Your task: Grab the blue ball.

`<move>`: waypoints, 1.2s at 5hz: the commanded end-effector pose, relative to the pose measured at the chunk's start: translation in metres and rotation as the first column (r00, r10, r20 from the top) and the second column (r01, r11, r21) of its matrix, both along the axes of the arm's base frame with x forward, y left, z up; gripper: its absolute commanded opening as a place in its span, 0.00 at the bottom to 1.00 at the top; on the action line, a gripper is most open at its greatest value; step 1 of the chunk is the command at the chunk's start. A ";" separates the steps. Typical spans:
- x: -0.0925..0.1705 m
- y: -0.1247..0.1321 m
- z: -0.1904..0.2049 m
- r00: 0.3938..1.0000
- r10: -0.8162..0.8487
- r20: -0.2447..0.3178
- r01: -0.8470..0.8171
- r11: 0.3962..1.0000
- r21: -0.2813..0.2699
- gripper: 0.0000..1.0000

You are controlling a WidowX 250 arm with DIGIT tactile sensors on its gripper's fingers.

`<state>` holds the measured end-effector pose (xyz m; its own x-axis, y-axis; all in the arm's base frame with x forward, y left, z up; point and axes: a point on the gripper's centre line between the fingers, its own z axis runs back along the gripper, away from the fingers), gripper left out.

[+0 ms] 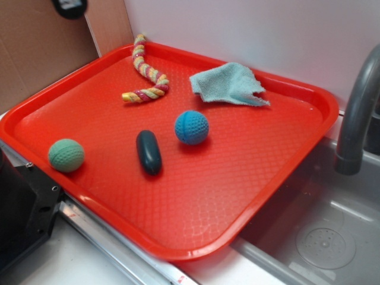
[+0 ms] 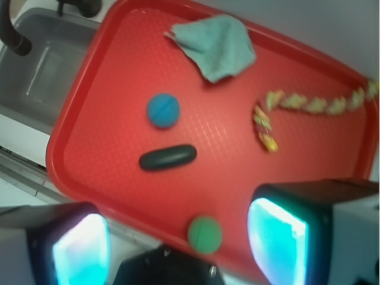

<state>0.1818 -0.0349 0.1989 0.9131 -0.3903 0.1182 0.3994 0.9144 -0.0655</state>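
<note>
The arm sits at the tray's near-left corner: in the exterior view a dark block of robot hardware (image 1: 24,208) shows at the 8 o'clock edge of the picture, and the gripper itself is out of that frame. The wrist view looks down across the red tray (image 2: 107,178) from above, with the gripper (image 2: 178,246) hanging over the tray's near rim, clear of everything on it.

The blue ball (image 1: 192,127) lies near the middle of the tray, ribbed and round; in the wrist view it sits at about 11 o'clock from the picture's centre (image 2: 163,110). Just beside it, apart by a small gap, lies the dark navy capsule (image 1: 148,152), at 8 o'clock from the ball in the exterior view. The green ball (image 1: 66,155) rests near the tray's left rim, well apart from the blue one; in the wrist view it appears between the two fingers, low in the frame (image 2: 205,234).

A twisted rope toy (image 1: 146,74) lies toward the far left corner, and a crumpled teal cloth (image 1: 228,85) at 1 o'clock from the blue ball.

The exterior view alone shows the sink basin's drain (image 1: 325,239) at the right. The wrist view alone shows the fingers (image 2: 279,240): spread wide, pads glowing pale cyan, holding nothing and touching nothing.
</note>
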 end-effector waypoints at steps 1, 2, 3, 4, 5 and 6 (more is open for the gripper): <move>0.026 -0.048 -0.022 0.970 -0.202 0.133 0.202 0.979 0.012 1.00; 0.034 -0.059 -0.043 0.970 -0.214 0.115 0.211 0.977 0.039 1.00; 0.039 -0.062 -0.068 0.979 -0.181 0.094 0.179 0.983 0.035 1.00; 0.046 -0.062 -0.094 0.988 -0.139 0.067 0.135 0.989 0.060 1.00; 0.055 -0.059 -0.122 0.993 -0.117 0.037 0.112 0.987 0.117 1.00; 0.058 -0.057 -0.140 0.993 -0.122 -0.004 0.121 0.978 0.168 1.00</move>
<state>0.2345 -0.0832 0.0472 0.8642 -0.5032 -0.0037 0.5019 0.8615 0.0768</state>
